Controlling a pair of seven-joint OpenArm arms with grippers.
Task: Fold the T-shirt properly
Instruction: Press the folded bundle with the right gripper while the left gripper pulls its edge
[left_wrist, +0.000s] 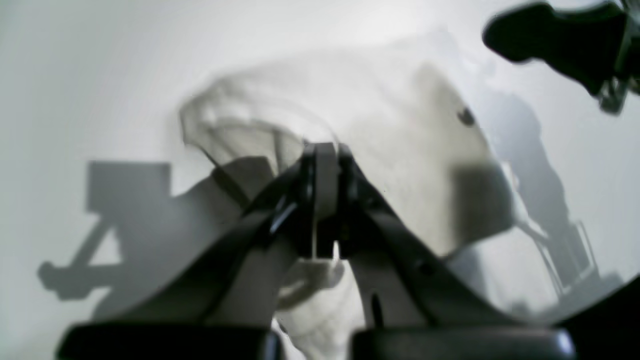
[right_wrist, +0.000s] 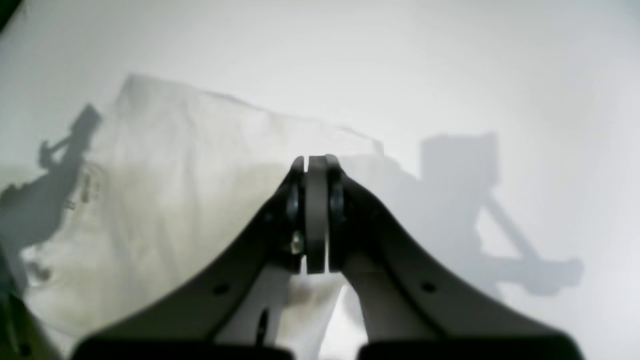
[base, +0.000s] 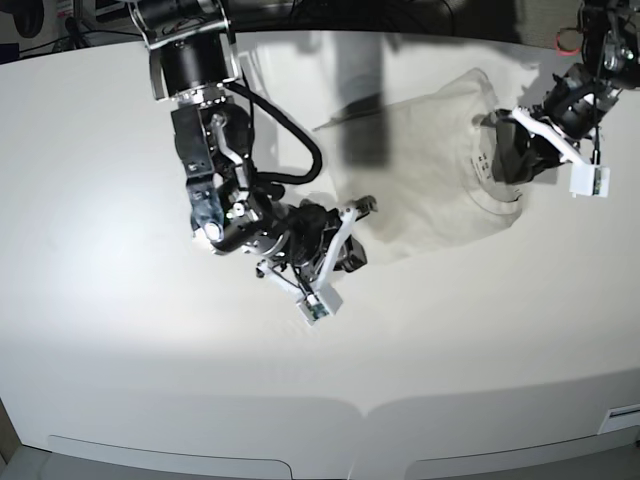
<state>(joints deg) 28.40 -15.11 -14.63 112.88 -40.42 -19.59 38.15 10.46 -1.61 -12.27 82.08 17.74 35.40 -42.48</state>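
White table (base: 120, 340), dark cables (base: 60, 35) behind

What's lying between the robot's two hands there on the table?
The T-shirt spans that stretch: the base view shows pale cloth running from the right hand to the left hand, on the white table. Nothing else lies there.

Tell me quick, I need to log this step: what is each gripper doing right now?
Left gripper: closed, pinching the T-shirt near its neckline.
Right gripper: closed at the T-shirt's edge; whether it holds cloth cannot be told.
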